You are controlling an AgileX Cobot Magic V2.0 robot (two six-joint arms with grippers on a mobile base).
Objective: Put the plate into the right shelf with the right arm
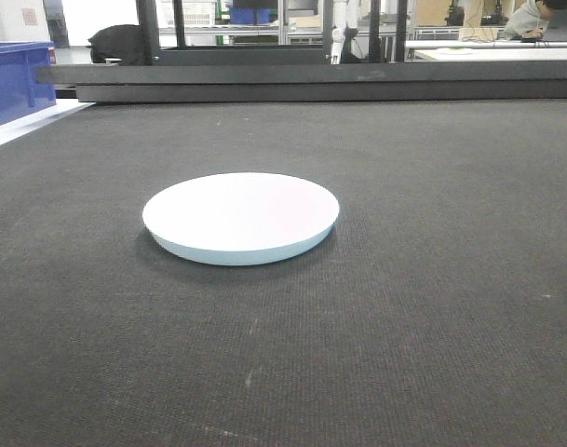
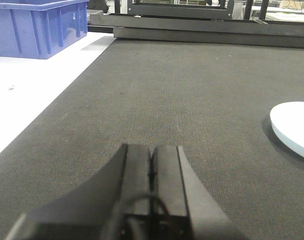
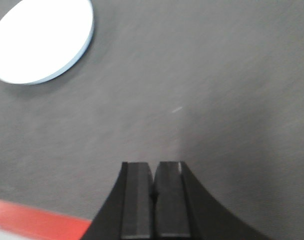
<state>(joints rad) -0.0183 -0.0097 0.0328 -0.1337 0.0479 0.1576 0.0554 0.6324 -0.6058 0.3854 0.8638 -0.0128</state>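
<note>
Left gripper (image 2: 152, 151), right gripper (image 3: 155, 168): matte black

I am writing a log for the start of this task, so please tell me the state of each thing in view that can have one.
plate: lying flat on the dark mat, nothing on it, not held.
left gripper: shut, holding nothing.
right gripper: shut, holding nothing, away from the plate.
blue bin: upright beside the mat; its inside is not visible.
</note>
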